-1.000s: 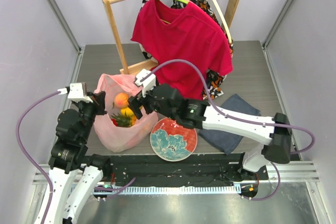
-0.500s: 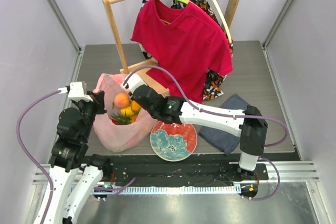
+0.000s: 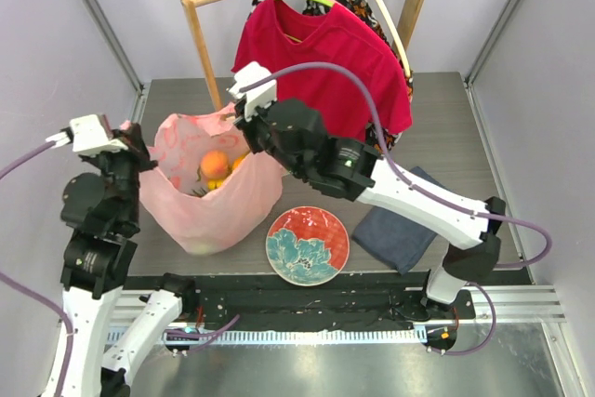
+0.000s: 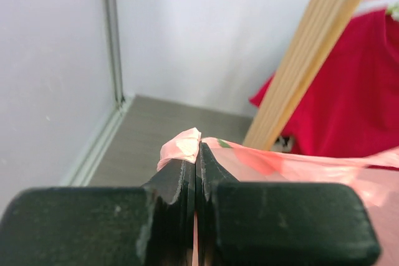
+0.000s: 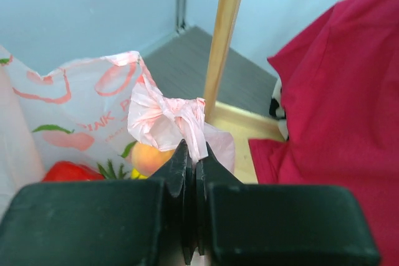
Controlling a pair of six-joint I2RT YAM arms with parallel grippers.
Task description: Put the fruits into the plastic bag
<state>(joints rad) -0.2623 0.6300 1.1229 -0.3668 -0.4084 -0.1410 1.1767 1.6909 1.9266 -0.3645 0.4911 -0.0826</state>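
Observation:
The pink plastic bag (image 3: 209,206) hangs stretched between both grippers above the table. My left gripper (image 3: 130,141) is shut on the bag's left handle (image 4: 181,147), and my right gripper (image 3: 244,127) is shut on the bunched right handle (image 5: 165,119). Through the open mouth I see the fruits inside: an orange peach (image 3: 215,164) (image 5: 149,157), something yellow beside it (image 3: 239,164), green leaves (image 5: 109,169) and a red fruit (image 5: 68,171).
A wooden clothes rack (image 3: 206,62) with a red T-shirt (image 3: 325,72) stands right behind the bag. A red plate with a teal flower pattern (image 3: 308,245) lies at the front, and a folded grey-blue cloth (image 3: 400,230) to its right.
My right gripper has closed on the bag's right handle and risen toward the back. The left gripper has lifted and moved left, so the bag is pulled up and spread wide.

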